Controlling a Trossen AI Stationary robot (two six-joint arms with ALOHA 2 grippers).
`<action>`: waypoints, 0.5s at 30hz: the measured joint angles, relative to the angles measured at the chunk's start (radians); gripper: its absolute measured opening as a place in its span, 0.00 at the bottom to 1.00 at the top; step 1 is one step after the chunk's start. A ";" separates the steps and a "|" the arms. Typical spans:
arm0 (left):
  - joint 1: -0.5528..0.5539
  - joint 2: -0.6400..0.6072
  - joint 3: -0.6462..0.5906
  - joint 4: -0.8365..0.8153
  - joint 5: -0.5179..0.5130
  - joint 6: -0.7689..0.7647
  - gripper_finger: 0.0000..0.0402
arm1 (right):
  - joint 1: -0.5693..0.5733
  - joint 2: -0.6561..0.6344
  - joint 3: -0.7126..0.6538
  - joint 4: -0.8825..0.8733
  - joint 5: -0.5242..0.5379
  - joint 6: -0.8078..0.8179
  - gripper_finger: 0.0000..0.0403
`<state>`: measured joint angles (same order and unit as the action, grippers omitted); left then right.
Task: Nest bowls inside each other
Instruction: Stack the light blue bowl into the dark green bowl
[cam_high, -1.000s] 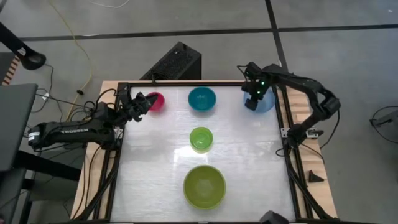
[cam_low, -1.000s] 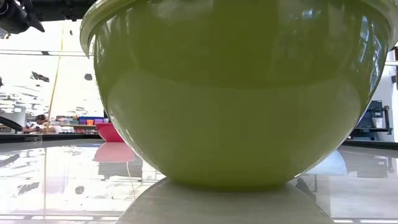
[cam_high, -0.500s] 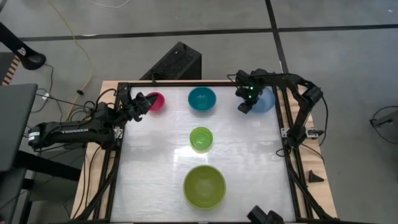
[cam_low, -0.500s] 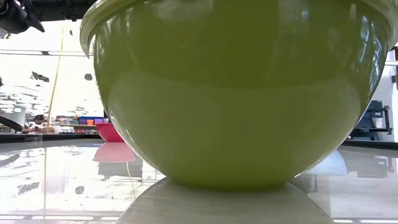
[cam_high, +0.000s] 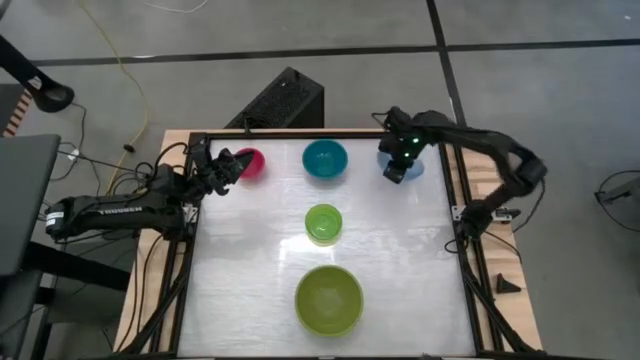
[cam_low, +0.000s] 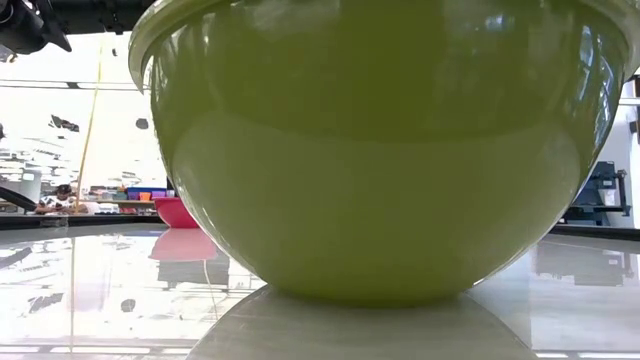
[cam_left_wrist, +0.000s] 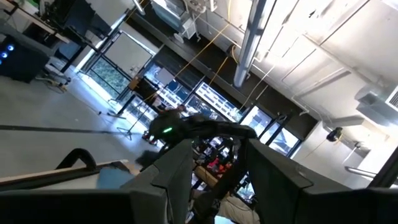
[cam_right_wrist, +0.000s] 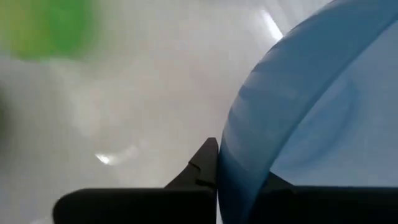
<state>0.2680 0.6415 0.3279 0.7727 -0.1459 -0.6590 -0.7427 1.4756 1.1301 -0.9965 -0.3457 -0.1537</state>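
Note:
Several bowls show in the high view. The large lime green bowl (cam_high: 329, 298) stands near the front edge and fills the low view (cam_low: 380, 150). Behind it stands the small lime green bowl (cam_high: 323, 223). The teal bowl (cam_high: 325, 158) and the pink bowl (cam_high: 250, 162) rest along the far edge. My right gripper (cam_high: 400, 162) is shut on the light blue bowl (cam_high: 414, 168) at the far right and covers most of it. My left gripper (cam_high: 232, 165) hovers open beside the pink bowl, tipped upward, with nothing between its fingers (cam_left_wrist: 177, 171). My right gripper holds the light blue bowl by its rim (cam_right_wrist: 225, 155), on the side toward the table's left. One finger (cam_right_wrist: 204, 163) lies outside the wall; the wall hides the other. The fingers slant down from above. Whether the bowl is clear of the table I cannot tell.
A black frame (cam_high: 455, 215) borders the white table top. A black box (cam_high: 285, 98) sits beyond the far edge. Free table lies at the near left and to the right of the two green bowls.
My right gripper has swung a little toward the table's left over the light blue bowl. The bowl has shifted with it toward the teal bowl. In the low view the pale blue shape to the right of the large green bowl is gone.

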 joint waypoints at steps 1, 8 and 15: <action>0.000 0.000 0.000 0.000 0.000 0.000 0.35 | 0.005 -0.048 0.000 0.002 -0.040 0.017 0.09; 0.000 0.000 0.000 -0.023 0.000 0.000 0.35 | 0.172 -0.396 0.002 0.066 -0.122 0.195 0.08; 0.000 0.000 0.000 -0.042 0.000 0.000 0.35 | 0.471 -0.664 0.002 0.279 0.099 0.437 0.08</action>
<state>0.2680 0.6417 0.3279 0.7303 -0.1459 -0.6586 -0.2714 0.8113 1.1324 -0.7173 -0.2470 0.2832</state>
